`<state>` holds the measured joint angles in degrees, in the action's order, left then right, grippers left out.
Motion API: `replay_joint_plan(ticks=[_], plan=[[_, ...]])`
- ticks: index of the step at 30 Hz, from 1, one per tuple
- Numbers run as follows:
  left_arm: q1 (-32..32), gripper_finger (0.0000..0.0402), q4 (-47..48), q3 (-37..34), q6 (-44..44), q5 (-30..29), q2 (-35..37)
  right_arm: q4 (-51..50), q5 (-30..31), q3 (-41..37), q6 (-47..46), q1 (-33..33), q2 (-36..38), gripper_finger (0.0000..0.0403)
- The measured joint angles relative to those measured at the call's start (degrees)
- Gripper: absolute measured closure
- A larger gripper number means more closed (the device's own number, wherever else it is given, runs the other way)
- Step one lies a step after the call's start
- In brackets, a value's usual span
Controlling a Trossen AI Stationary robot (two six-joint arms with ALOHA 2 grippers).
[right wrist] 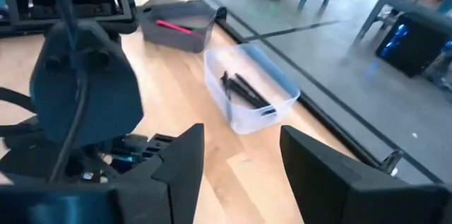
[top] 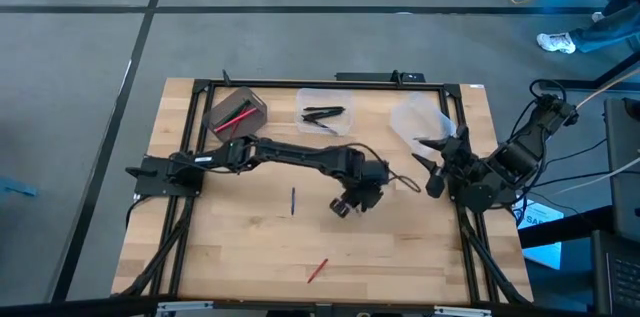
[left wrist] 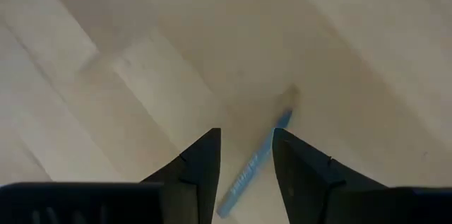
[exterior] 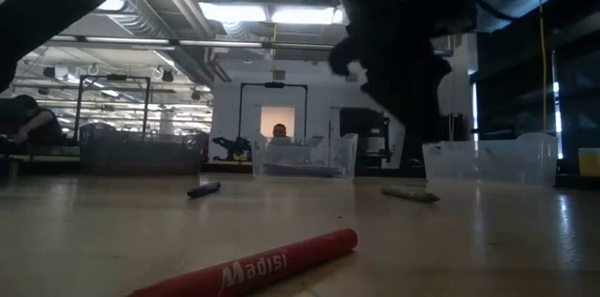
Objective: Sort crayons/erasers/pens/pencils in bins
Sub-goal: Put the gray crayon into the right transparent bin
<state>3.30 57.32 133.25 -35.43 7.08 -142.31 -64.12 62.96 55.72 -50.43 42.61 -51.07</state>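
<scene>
Left hand (left wrist: 244,155) hovers open over blue pen (left wrist: 256,168).

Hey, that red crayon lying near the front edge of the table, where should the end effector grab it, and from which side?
Mid-shaft, from straight above. The red crayon lies flat and diagonal on the table with nothing beside it, so turn the fingers across its length. Pinched near an end, a round stick may roll.

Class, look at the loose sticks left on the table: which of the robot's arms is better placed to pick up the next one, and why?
Left. The left gripper hangs open directly over a blue stick, its fingers either side of it. The right gripper waits open at the table's right edge beside the rounded clear tub, with no loose stick under it.
</scene>
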Motion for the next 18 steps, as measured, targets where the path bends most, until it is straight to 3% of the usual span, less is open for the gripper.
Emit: replay_joint_plan(ticks=[6, 18], plan=[[0.30, 0.0280, 0.48, 0.00, -2.71, -3.67, -2.54, 0.41, -1.79, 0.00, 0.00, -0.01, -0.21, 0.0212], [-0.36, 0.0280, 6.35, 0.00, -5.70, -3.51, -4.03, 0.50, -4.61, 0.00, 0.04, 0.00, -0.33, 0.0212]])
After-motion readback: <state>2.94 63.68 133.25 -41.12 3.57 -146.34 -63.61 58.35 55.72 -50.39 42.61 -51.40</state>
